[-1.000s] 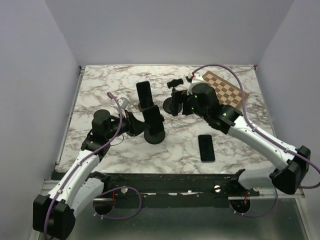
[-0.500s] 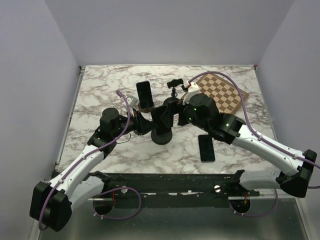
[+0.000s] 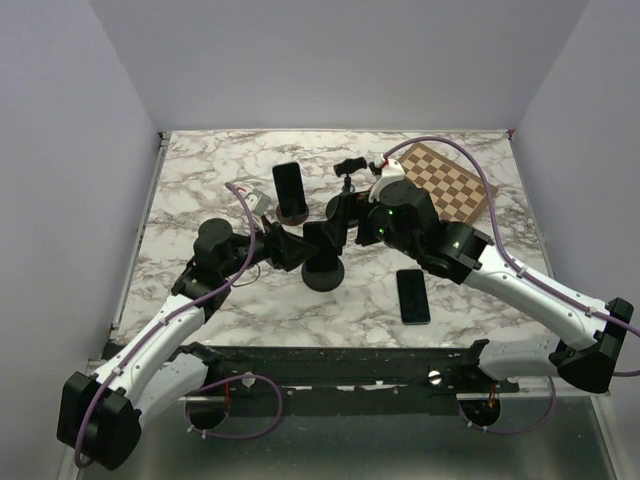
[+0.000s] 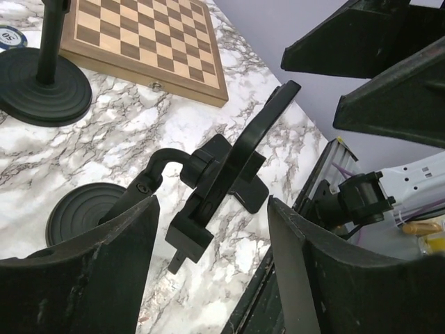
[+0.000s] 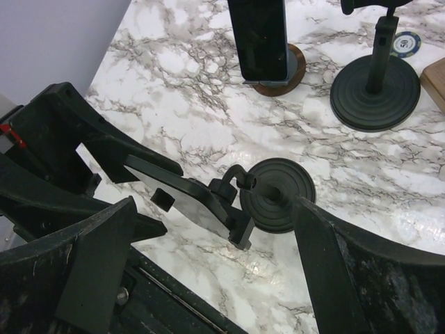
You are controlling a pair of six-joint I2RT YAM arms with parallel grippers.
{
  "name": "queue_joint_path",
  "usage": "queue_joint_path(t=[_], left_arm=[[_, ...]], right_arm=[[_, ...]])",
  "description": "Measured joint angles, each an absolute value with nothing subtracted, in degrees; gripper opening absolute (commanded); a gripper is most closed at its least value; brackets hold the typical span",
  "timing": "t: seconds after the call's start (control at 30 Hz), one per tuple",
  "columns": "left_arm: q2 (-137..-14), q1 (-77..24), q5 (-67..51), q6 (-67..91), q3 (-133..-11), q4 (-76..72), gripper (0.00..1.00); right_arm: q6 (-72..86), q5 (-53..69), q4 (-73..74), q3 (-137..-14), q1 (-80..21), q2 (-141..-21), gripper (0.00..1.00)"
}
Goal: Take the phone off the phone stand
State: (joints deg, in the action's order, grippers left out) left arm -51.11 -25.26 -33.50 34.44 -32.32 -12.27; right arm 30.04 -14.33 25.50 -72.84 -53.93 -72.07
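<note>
The black phone stand has a round base (image 3: pixel 323 276) and a cradle holding a dark phone (image 3: pixel 316 240), tilted between both grippers. In the left wrist view the cradle (image 4: pixel 217 182) shows from behind, with the phone (image 4: pixel 272 115) edge-on. In the right wrist view the phone (image 5: pixel 174 189) lies flat in the cradle beside the base (image 5: pixel 278 196). My left gripper (image 3: pixel 285 247) (image 4: pixel 208 209) is open at the phone's left end. My right gripper (image 3: pixel 336 222) (image 5: pixel 212 205) is open just above the stand.
A second phone (image 3: pixel 289 188) (image 5: pixel 259 35) leans on a round wooden holder behind. A third phone (image 3: pixel 413 296) lies flat at the front right. Another black stand (image 3: pixel 349 168) (image 5: pixel 375 89) and a chessboard (image 3: pixel 447 186) (image 4: pixel 146 42) are at the back right.
My right gripper has moved a little closer to the phone stand. My left gripper has come closer to it. The stand has shifted a little to the right.
</note>
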Motion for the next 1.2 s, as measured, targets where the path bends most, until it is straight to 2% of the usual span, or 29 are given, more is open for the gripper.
queue_joint_path(t=[0.1,0.27,0.5,0.6,0.77,0.87,0.97,1.07,1.13,1.2], left_arm=[[-50.04,-25.26,-33.5,33.26,-31.27,-12.38,0.73],[-47.51,-25.26,-33.52,32.58,-27.44,-13.8,0.65],[-49.47,-25.34,-33.47,34.13,-25.63,-18.39,0.49],[-49.52,-26.06,-32.86,34.76,-25.43,-20.27,0.39],[-49.1,-29.17,-28.21,36.69,-23.81,-23.16,0.27],[-48.01,-31.4,-24.29,37.82,-22.17,-24.82,0.3],[-45.65,-34.04,-20.27,38.7,-19.92,-26.46,0.47],[-44.66,-34.94,-19.2,39.29,-18.79,-27.53,0.56],[-44.97,-35.24,-19.18,39.48,-18.52,-28.27,0.57],[-46.04,-35.38,-19.51,39.55,-18.5,-29.3,0.51]], right_arm=[[29.98,-14.11,25.74,-73.12,-53.93,-72.01,1.0],[29.87,-12.78,25.82,-73.12,-53.93,-72.01,1.0],[29.1,-11.44,25.8,-73.12,-53.93,-72.01,1.0],[28.91,-11.09,25.8,-73.12,-53.93,-72.01,1.0],[28.88,-11.03,25.8,-73.12,-53.93,-72.01,1.0],[28.88,-11.0,25.8,-73.12,-53.93,-72.05,1.0],[28.82,-10.98,26.0,-73.14,-53.93,-72.23,1.0],[28.45,-10.9,26.94,-73.19,-53.95,-72.51,1.0],[28.38,-10.98,28.21,-73.76,-54.24,-72.97,1.0],[28.36,-11.9,29.98,-74.83,-55.22,-73.71,1.0]])
